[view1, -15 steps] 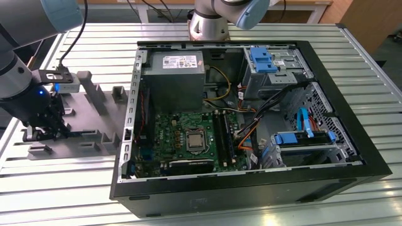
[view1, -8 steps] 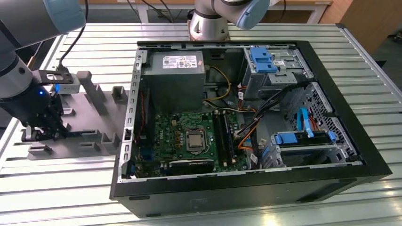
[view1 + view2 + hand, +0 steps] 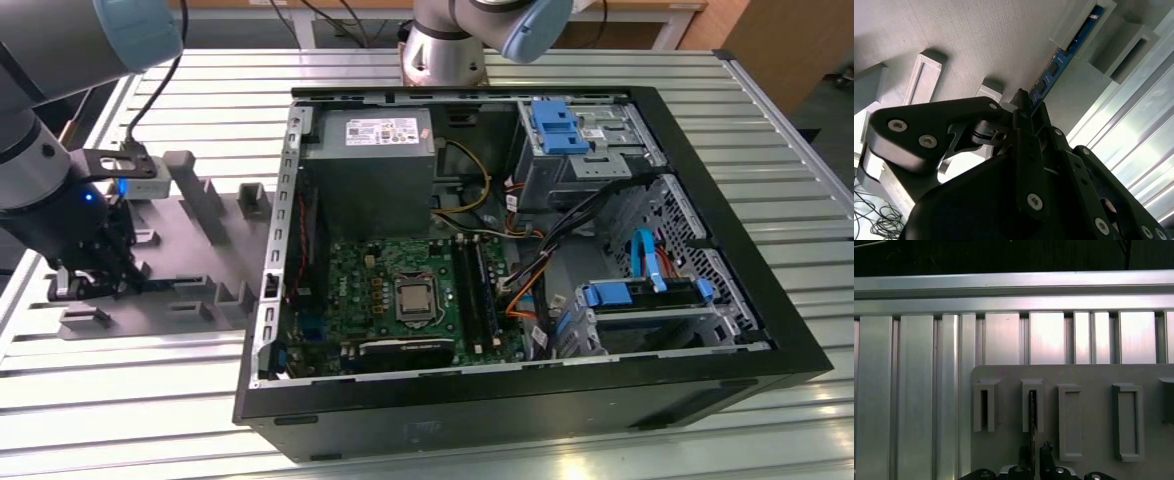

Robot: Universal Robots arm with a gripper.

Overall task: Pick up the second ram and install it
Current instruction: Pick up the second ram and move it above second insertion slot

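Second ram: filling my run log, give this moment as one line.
stage: pickup | hand: at second ram | ram: on edge in grey fixture slot | lifted: no

A slatted aluminium table (image 3: 200, 440) stands before wooden furniture (image 3: 781, 45), brightly lit.

The claw (image 3: 87, 285) is sitting low over the gray fixture (image 3: 200, 275), whose upright blocks are rising close on either side of it, leaving the space straight above lying open. In both wrist views the memory stick (image 3: 1051, 70) (image 3: 1032, 412) is standing on edge in a narrow holder, with other raised holders (image 3: 1070, 422) flanking it. Bare counter (image 3: 134, 385) is stretching free around the fixture. The wall of the computer case (image 3: 534, 405) is standing between the fixture and the motherboard (image 3: 387, 265). Inside, the memory slots (image 3: 477, 285) are lying open from above, but cables (image 3: 530, 280) are crowding them on the exterior view's right. The power supply (image 3: 374, 170) is bulking just past the board, and drive cages (image 3: 647, 305) are filling the case toward the exterior view's right.
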